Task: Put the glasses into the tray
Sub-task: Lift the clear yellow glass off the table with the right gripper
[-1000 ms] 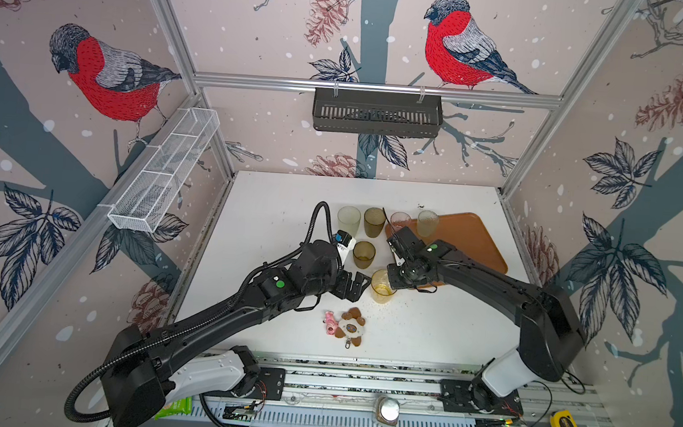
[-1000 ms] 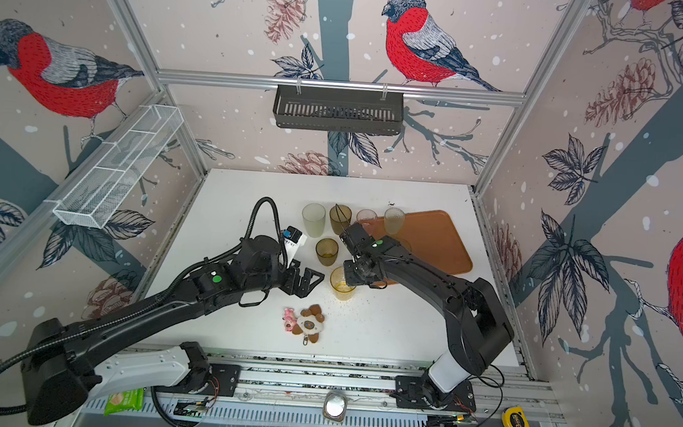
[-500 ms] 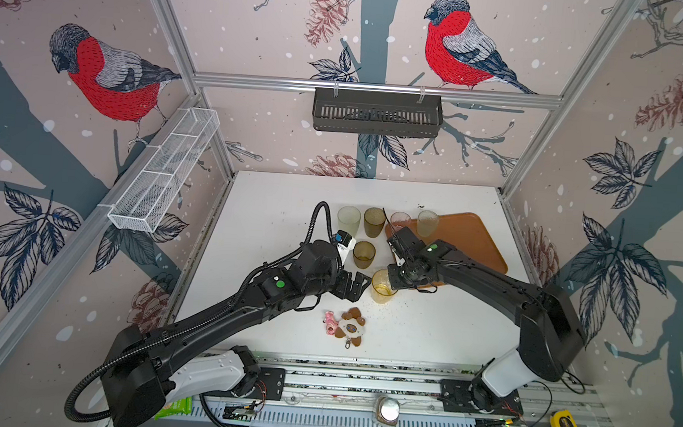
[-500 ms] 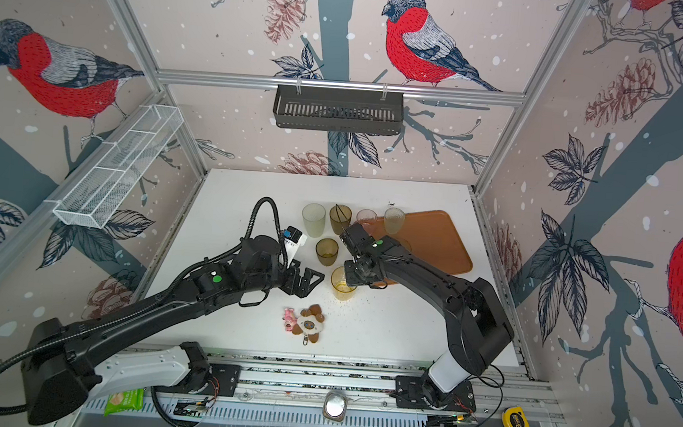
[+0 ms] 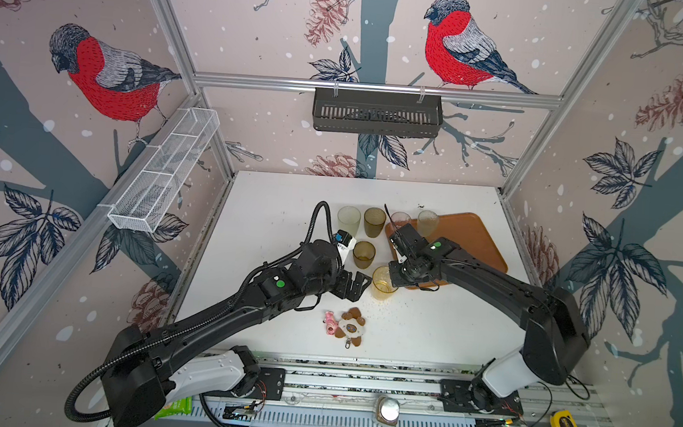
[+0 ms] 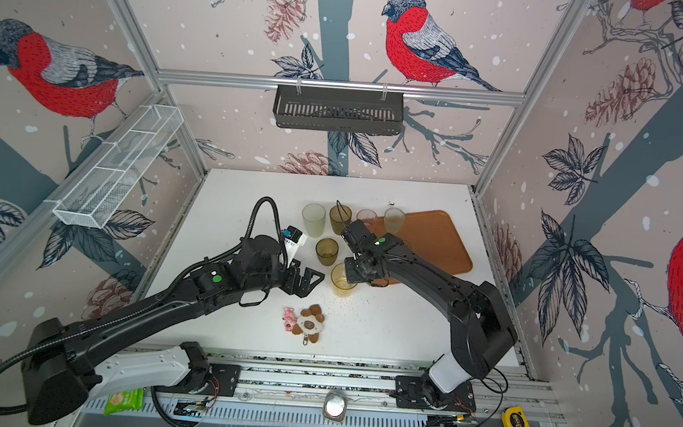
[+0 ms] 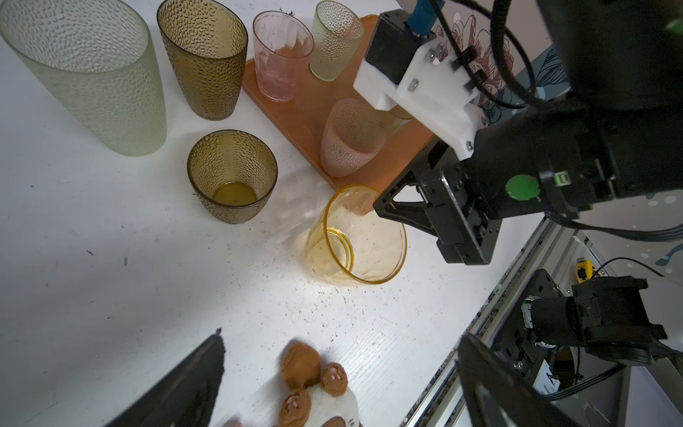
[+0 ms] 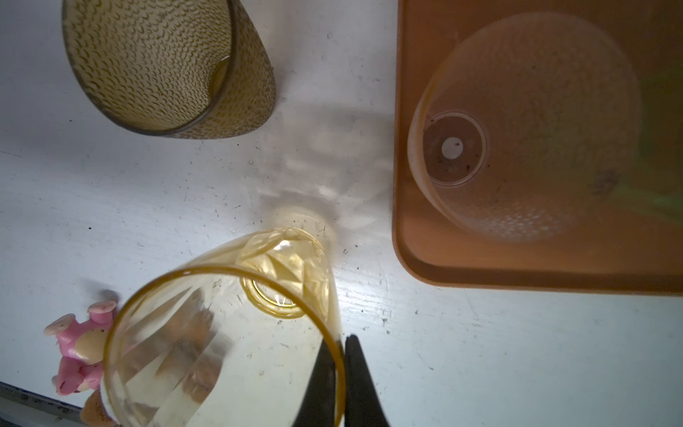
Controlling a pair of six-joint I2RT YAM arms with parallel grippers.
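Now | right hand [image 8: 340, 356] pinches yellow glass [image 8: 207, 332] rim | beside tray [image 8: 480, 275]

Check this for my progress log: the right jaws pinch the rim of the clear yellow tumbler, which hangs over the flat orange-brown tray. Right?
Only the place is wrong. The right gripper does pinch the rim of the clear yellow tumbler, but it hangs low over the white table just outside the corner of the flat orange-brown tray, as the right wrist view shows.

White table [image 5: 272, 225] under orange tray [image 5: 475, 241], pale green glass [image 5: 348, 220], two brown glasses [image 5: 374, 221], yellow glass [image 5: 382, 282], plush keyring [image 5: 347, 327].
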